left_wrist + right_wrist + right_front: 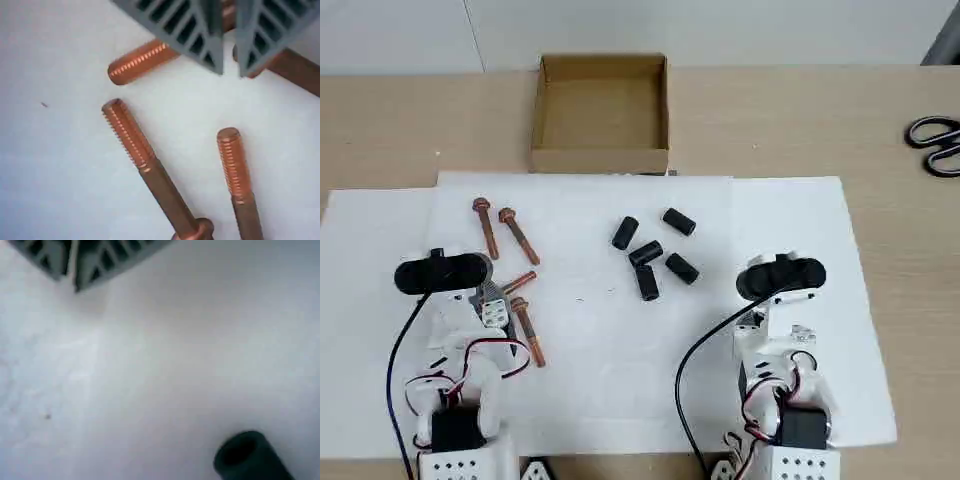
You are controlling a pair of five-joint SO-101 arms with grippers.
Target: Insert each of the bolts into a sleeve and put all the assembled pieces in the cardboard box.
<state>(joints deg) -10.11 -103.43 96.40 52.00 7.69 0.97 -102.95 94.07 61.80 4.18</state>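
As no bolt sits in a sleeve yet, the step in hand is judged to be the first pick. Five copper bolts (518, 236) lie loose on the paper sheet (590, 370) in front of the left arm. Five black sleeves (646, 253) are clustered mid-sheet, well apart from the bolts, with the nearest sleeve (250, 457) lying near the right gripper (72, 280). The left gripper (230, 70) hangs over the nearest bolt (140, 60), whose threaded end pokes out beside the fingers (190, 25). These are drawn nearly together with only a slit between them, grasping nothing; contact with the bolt cannot be told. The right arm's fingers (100, 257) are likewise clenched and empty, over bare paper. Judgement for a good pick: spread the left fingers wider than the shank before descending. Straddle the shank crosswise on its smooth part rather than the thread, and mind the neighbouring bolt (300, 70) just beside, which could be nudged or caught along. Leaving the threaded end free should ease insertion into a sleeve held by the other arm. The cardboard box (601, 160) stands on the desk (420, 120) at the sheet's far edge, top open, nothing inside. A pair of scissors (935, 145) lies at the desk's right edge, well apart from the work.
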